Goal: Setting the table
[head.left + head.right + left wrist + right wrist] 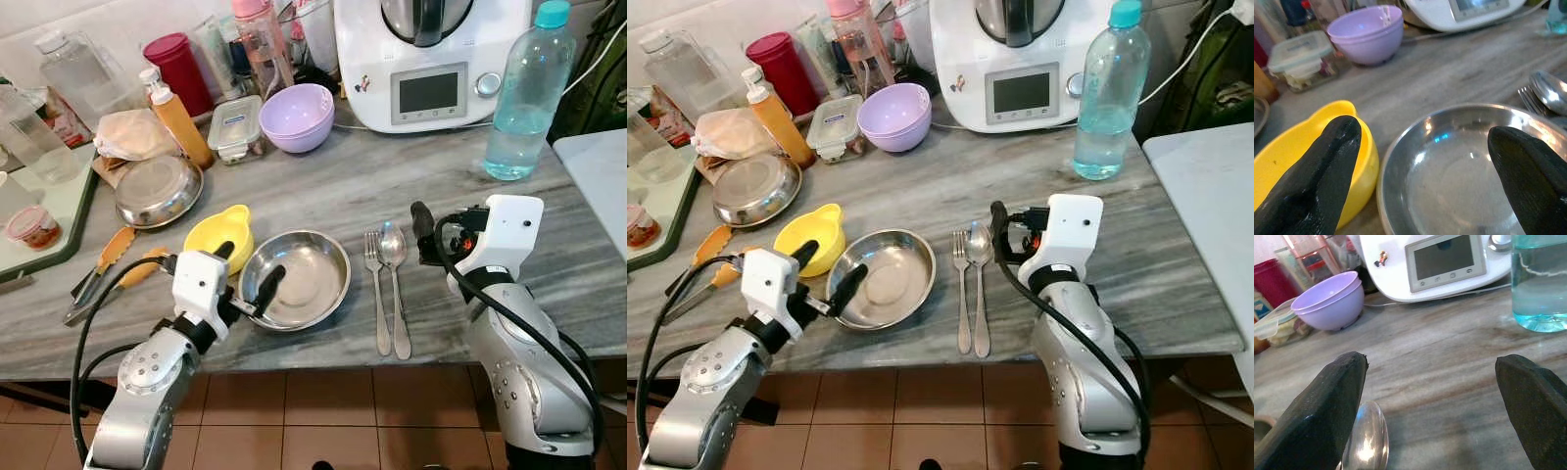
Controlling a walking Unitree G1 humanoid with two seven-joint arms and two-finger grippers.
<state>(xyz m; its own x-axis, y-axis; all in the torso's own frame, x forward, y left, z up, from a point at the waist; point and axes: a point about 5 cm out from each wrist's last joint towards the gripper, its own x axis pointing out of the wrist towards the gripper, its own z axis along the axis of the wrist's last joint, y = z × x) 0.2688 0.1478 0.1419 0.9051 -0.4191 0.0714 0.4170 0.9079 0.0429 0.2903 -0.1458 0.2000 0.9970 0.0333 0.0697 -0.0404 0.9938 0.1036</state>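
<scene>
An empty steel plate [299, 279] lies near the marble counter's front edge, with a fork [376, 289] and a spoon [395, 274] side by side just to its right. A yellow bowl [220, 233] touches the plate's left rim. My left gripper [247, 266] is open and straddles that spot: one finger over the yellow bowl [1293, 147], the other over the plate [1459, 171]. My right gripper [1432, 367] is open and empty, low over the counter just right of the spoon's bowl [1367, 440].
Behind stand a purple bowl [297, 116], a lidded food container [238, 127], a second steel plate [159, 189], an orange pump bottle [176, 116], a white kitchen machine [431, 59] and a water bottle [529, 93]. Tongs [108, 269] lie front left beside a green tray [73, 230].
</scene>
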